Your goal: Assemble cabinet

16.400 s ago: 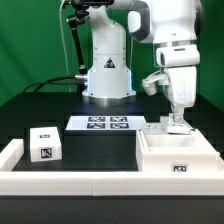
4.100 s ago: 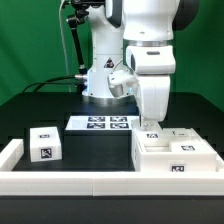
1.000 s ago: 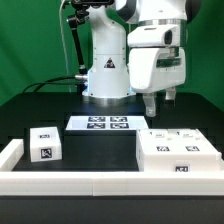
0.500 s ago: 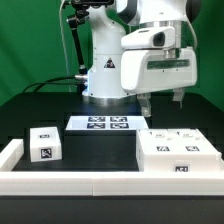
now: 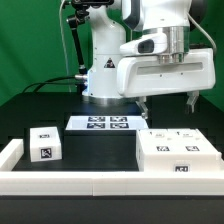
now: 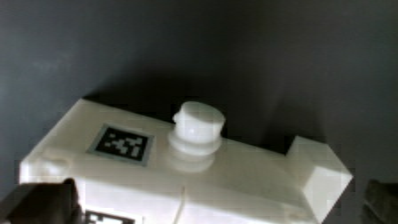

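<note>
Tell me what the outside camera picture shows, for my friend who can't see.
A white robot's gripper hovers open and empty above the white cabinet box on the exterior view's right. A small tagged cube sits apart on that view's left; the marker board lies flat between them, farther back.

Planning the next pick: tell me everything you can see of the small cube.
The small cube looks like white plastic, with a black-and-white square tag on its camera-facing side. It sits flat on the dark table at the exterior view's left, inside the white border rail, apart from the marker board. Only the table touches it.
</note>
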